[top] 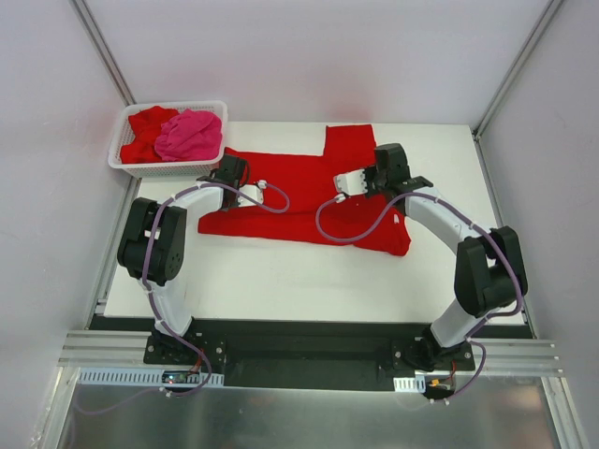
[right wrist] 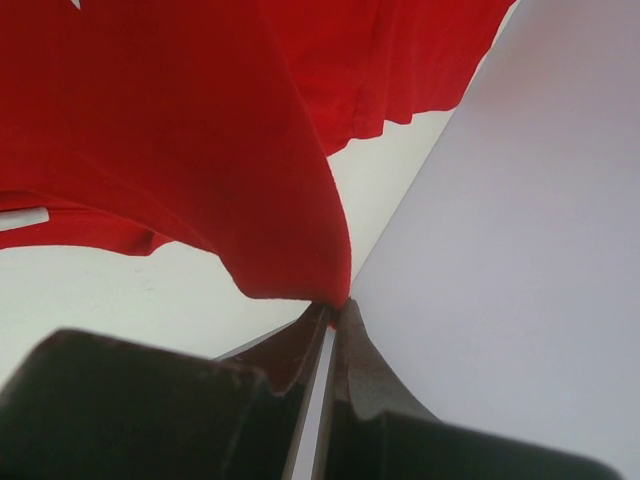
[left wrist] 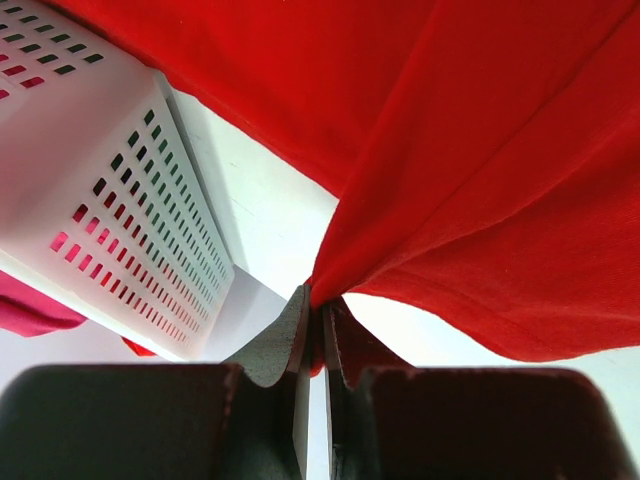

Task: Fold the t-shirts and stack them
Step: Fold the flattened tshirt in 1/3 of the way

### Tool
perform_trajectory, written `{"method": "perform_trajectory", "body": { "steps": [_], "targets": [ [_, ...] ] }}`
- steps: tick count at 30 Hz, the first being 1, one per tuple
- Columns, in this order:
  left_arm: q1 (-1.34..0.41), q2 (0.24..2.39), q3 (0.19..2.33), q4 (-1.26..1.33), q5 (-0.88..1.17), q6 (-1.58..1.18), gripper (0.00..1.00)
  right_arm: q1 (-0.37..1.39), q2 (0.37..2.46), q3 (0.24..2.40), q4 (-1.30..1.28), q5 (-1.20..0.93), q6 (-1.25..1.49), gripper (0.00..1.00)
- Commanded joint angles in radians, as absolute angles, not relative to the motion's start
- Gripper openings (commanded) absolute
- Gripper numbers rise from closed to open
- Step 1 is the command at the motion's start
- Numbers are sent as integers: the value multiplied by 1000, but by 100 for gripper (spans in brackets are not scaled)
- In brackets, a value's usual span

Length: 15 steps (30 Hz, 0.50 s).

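Currently | left fingers (left wrist: 285, 345) clamped on soft red t-shirt (top: 309, 182) | right fingers (right wrist: 355, 350) clamped on same smooth cloth

The cloth edge nipped by the left hand (left wrist: 314, 305) and the right hand (right wrist: 332, 312) vanishes between their fingers. In the basket (top: 159, 168) at ten o'clock, the pink t-shirt (top: 190, 134) partly buries the red t-shirts (top: 145, 126) — their number is unclear. Up close, the spread red t-shirt (left wrist: 480, 150) runs off past twelve and three o'clock.
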State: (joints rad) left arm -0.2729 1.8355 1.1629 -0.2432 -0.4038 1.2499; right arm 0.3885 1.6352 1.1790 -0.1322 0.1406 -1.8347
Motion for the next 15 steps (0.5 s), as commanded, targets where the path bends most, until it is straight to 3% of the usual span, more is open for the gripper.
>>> {"method": "perform_trajectory", "body": {
  "steps": [1, 12, 13, 15],
  "targets": [
    [-262, 1830, 1175, -247, -440, 1250, 0, 379, 1661, 1232, -100, 115, -1864, 1],
    [-261, 1819, 1178, -245, -456, 1255, 0, 377, 1718, 1239, -43, 150, -1871, 7],
    [-261, 1821, 1180, -247, -459, 1258, 0, 377, 1721, 1241, -38, 155, -1871, 23],
    [-258, 1821, 1186, -245, -475, 1262, 4, 376, 1732, 1247, -14, 166, -1871, 45]
  ]
}}
